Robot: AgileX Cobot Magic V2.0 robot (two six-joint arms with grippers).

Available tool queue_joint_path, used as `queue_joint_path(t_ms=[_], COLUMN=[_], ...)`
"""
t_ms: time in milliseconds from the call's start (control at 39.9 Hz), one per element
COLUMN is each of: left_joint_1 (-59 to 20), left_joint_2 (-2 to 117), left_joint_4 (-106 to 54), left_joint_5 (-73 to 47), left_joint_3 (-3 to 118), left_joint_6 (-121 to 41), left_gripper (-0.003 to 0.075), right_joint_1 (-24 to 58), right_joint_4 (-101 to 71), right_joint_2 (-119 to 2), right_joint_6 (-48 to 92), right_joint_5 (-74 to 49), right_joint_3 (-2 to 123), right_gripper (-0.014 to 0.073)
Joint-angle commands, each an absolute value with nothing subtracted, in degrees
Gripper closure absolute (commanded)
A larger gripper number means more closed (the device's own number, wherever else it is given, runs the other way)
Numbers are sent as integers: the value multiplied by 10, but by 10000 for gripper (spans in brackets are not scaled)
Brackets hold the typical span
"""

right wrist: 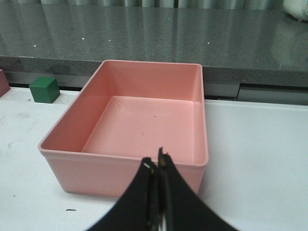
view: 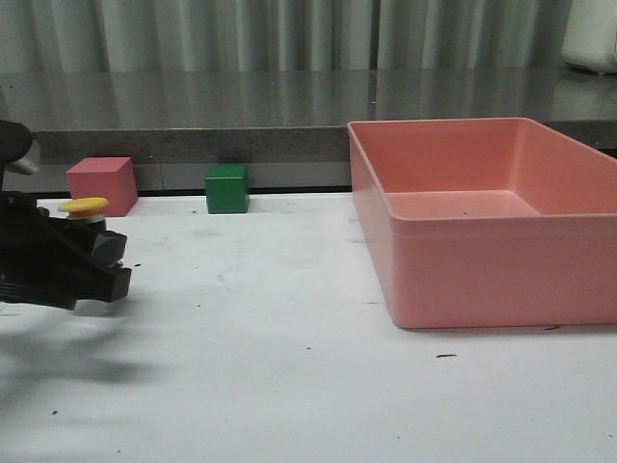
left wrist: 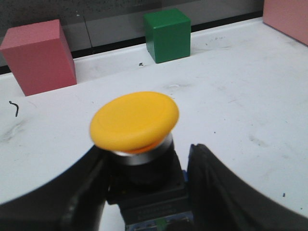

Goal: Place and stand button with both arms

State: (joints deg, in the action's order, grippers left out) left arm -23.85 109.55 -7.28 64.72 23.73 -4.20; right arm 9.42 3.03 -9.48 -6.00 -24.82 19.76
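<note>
At the far left of your front view, the button (view: 84,206) sits right between the fingers of the left gripper (view: 92,262), its yellow cap poking up at about 12 o'clock from the black jaws. In the left wrist view the button (left wrist: 137,130) stands upright, cap on top, and the two curved black fingers (left wrist: 79,192) press against its dark body from both sides, so the gripper is clamped on it. The cap is a smooth, matte yellow dome; under it you see a bright metal ring, a black collar, then a boxy base with a bit of blue showing.

Behind it, at roughly 11 o'clock, is a matte pink cube (view: 101,184), and at 1 o'clock a green cube (view: 227,188), both on the scuffed white table (view: 289,367).

To the right stands a smooth pink plastic bin (view: 492,270), rectangular with rounded corners.

The right gripper (right wrist: 158,166) shows only in its wrist view: fingertips pressed together, holding nothing, above the bin's near rim.
</note>
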Motion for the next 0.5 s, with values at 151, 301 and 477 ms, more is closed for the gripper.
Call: queue_joint_path(t_ms=[151, 301, 477], left_joint_1=[-238, -238, -238], left_joint_2=[1074, 1074, 1074], left_joint_4=[-74, -74, -74], left_joint_5=[681, 693, 689], left_joint_3=[244, 244, 244], left_joint_6=[-43, -43, -43], left_gripper=[507, 489, 310], right_joint_1=[93, 93, 93], right_joint_4=[34, 34, 34], right_joint_2=[-101, -101, -101], right_joint_6=[-59, -59, -59], right_joint_5=[-202, -202, -202], right_joint_3=[211, 211, 211], right_gripper=[662, 662, 662])
